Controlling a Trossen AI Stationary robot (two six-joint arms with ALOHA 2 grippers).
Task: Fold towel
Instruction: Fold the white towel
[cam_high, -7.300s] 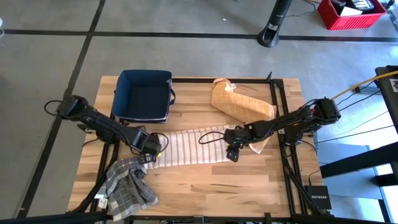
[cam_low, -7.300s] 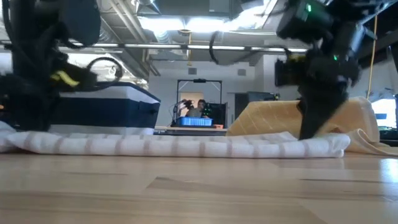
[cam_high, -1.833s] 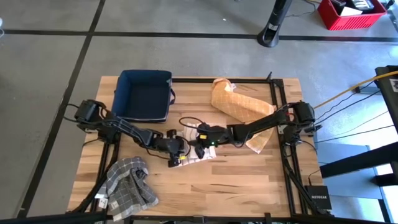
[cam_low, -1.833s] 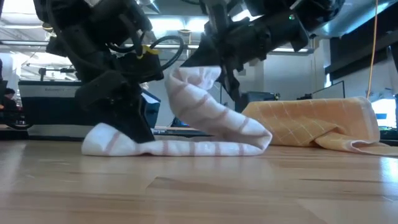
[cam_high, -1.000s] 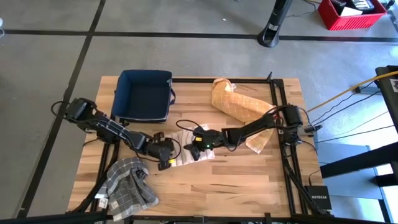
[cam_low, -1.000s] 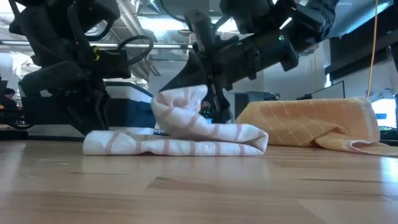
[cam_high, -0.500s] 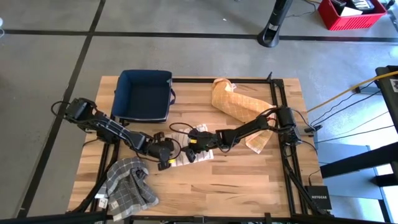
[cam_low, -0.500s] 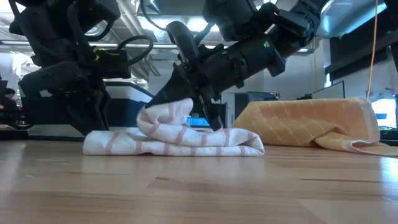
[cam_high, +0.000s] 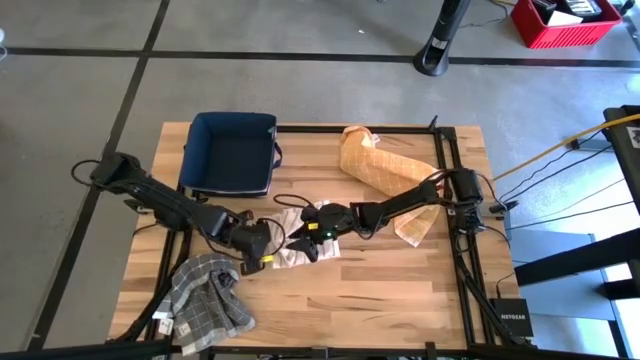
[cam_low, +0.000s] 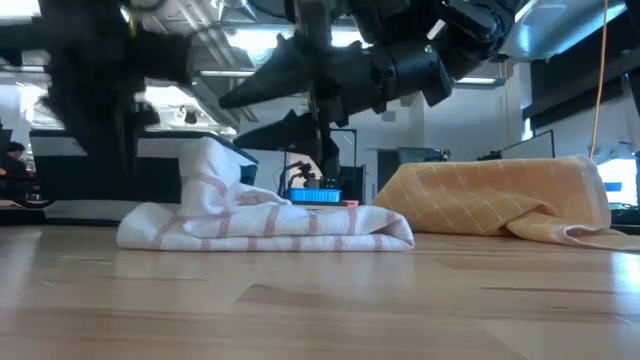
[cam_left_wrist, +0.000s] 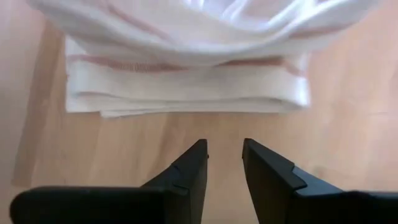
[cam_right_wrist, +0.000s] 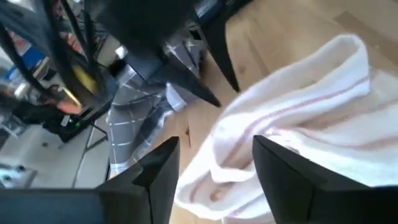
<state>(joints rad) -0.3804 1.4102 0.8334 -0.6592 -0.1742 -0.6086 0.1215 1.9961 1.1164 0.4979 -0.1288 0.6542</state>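
Note:
The white towel with reddish stripes (cam_high: 288, 245) lies folded over itself on the wood at the table's middle. Its upper layer bunches into a raised hump (cam_low: 215, 165) at the left end. My right gripper (cam_high: 300, 240) hovers open just above the towel, its two fingers (cam_right_wrist: 155, 168) spread wide with the cloth (cam_right_wrist: 298, 143) below them. My left gripper (cam_high: 268, 250) hangs above the towel's left end, pointing steeply down. Its fingers (cam_left_wrist: 189, 171) stand a narrow gap apart with bare wood between them and the folded towel (cam_left_wrist: 186, 81) ahead of them.
A navy bin (cam_high: 232, 152) stands at the far left. A yellow towel (cam_high: 385, 168) lies at the far right, right of the striped one in the low view (cam_low: 490, 200). A grey checked cloth (cam_high: 205, 295) hangs over the near left corner.
My right gripper carried the towel's end toward the table's left and down onto the lower layer, then opened and let go. The dropped end now stands as a hump at the left. My left gripper has risen off the towel's left end.

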